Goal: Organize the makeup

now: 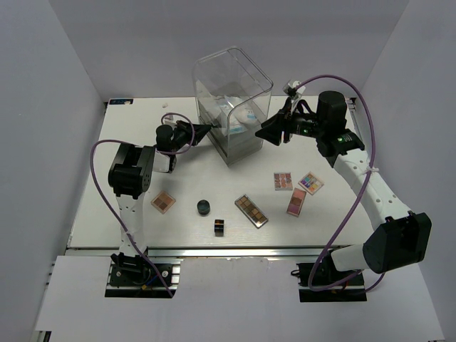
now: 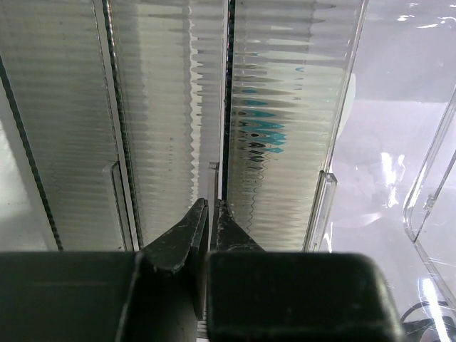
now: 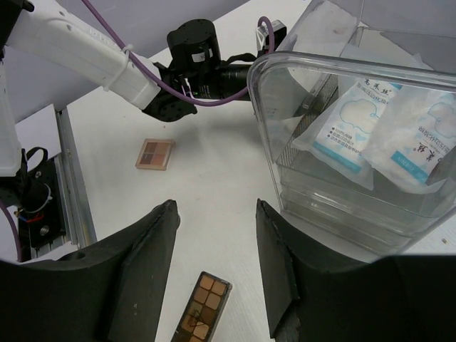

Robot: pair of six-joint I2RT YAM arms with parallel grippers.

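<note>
- Box (image 1: pixel 235 107): clear glossy plastic, drawer fronts ribbed.
- Packets (image 3: pixel 356 125): soft white film, slightly shiny, crinkled.
- Desk (image 1: pixel 135 125): smooth, matt white.
- Right claw (image 3: pixel 215 214): matt black plastic.

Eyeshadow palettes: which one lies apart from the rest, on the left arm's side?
The small square brown palette, lying alone to the left of the round black jar. The rest lie grouped to the right of the jar.

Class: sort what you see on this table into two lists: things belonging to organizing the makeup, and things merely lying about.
Belongs: small brown palette, long brown palette, three colourful palettes, round black jar, dark cube, two white packets, clear drawer box.
Lying about: small white bit near the far edge.
</note>
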